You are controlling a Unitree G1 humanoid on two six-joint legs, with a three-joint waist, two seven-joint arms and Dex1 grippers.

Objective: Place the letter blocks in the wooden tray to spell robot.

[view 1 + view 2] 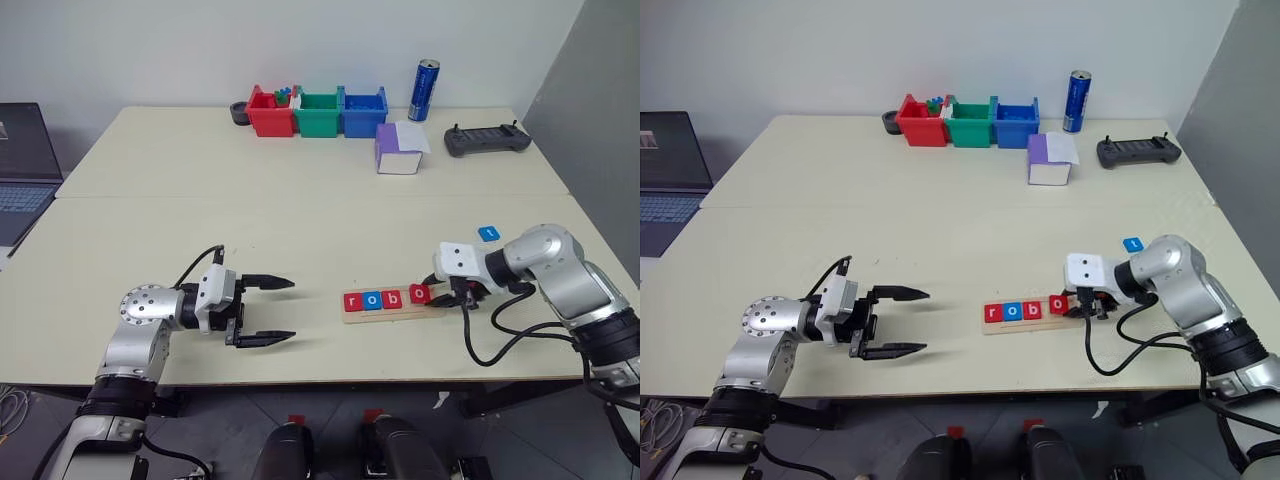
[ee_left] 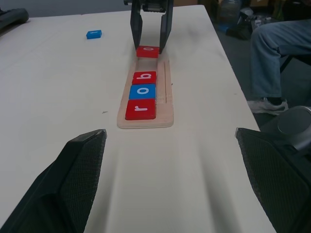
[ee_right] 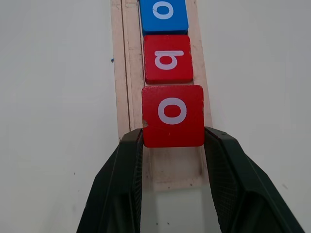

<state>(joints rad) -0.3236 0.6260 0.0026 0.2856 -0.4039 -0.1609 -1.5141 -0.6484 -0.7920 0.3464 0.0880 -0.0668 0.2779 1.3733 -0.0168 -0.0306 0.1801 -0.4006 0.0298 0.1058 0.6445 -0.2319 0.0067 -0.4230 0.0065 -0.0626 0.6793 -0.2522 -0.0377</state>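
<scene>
The wooden tray (image 1: 385, 315) lies near the table's front edge, right of centre. In it sit a red r block (image 1: 352, 301), a blue o block (image 1: 372, 300) and a red b block (image 1: 393, 298). My right gripper (image 3: 172, 138) is shut on a red o block (image 3: 172, 114), which sits over the tray's slot just past the b; whether it rests on the wood I cannot tell. A blue t block (image 1: 488, 233) lies on the table behind the right arm. My left gripper (image 1: 290, 310) hangs open and empty, left of the tray and pointing at it.
Red (image 1: 270, 112), green (image 1: 320, 113) and blue (image 1: 362, 111) bins stand at the back, with a blue can (image 1: 425, 90), a purple-white box (image 1: 400, 148) and a black controller (image 1: 487, 140). A laptop (image 1: 22, 170) sits far left. A seated person's leg (image 2: 277, 53) shows beyond the table.
</scene>
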